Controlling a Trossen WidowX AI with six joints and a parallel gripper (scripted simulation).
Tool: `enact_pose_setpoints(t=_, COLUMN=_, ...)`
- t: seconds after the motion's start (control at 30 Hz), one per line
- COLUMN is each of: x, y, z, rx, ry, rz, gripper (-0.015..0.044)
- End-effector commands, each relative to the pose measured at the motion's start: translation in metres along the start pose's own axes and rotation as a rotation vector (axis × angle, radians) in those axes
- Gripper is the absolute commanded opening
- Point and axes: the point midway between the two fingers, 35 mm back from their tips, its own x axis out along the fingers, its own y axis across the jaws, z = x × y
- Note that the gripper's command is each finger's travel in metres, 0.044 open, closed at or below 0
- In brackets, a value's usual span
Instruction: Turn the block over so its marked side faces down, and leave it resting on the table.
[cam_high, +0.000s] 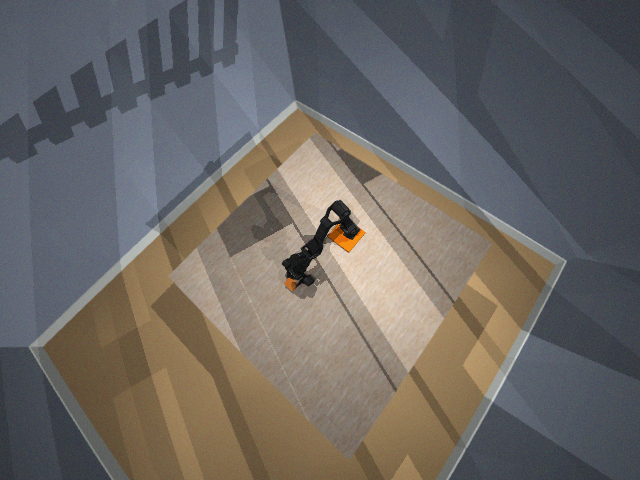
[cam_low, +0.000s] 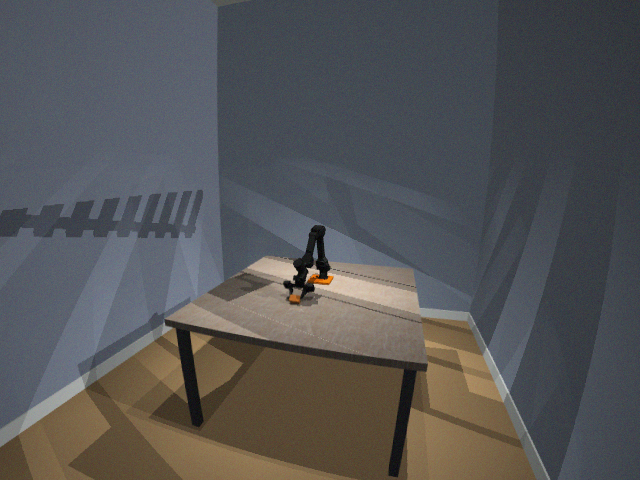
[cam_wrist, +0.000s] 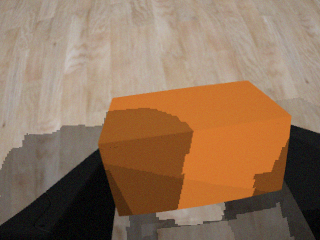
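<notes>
An orange block (cam_wrist: 196, 154) fills the middle of the wrist view, held between my gripper's dark fingers, which show at the lower left and right. No mark shows on the faces I can see. In the top and exterior views the block (cam_high: 290, 283) (cam_low: 294, 298) is a small orange piece at the gripper (cam_high: 299, 279) (cam_low: 298, 292), low over the wooden table (cam_high: 372, 289) (cam_low: 351, 330). The gripper is shut on the block. Whether the block touches the table cannot be told.
The arm's base sits on an orange plate (cam_high: 345, 238) (cam_low: 321, 279) near the table's middle. The table stands in a room with grey walls and a brown floor (cam_high: 129, 392) (cam_low: 289, 413). Bands of light and shadow cross the table top.
</notes>
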Motion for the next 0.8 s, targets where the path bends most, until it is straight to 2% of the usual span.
enact_pose_setpoints(t=0.0, x=0.002, y=0.001, z=-0.009, rx=0.007, ry=-0.037, rz=0.004, gripper=0.0)
enact_pose_setpoints(t=0.43, x=-0.011, y=0.004, z=-0.019, rx=-0.002, ry=-0.232, rz=0.006, gripper=0.0)
enact_pose_setpoints(t=0.77, x=-0.014, y=0.004, z=-0.017, rx=-0.003, ry=-0.268, rz=0.006, gripper=0.0)
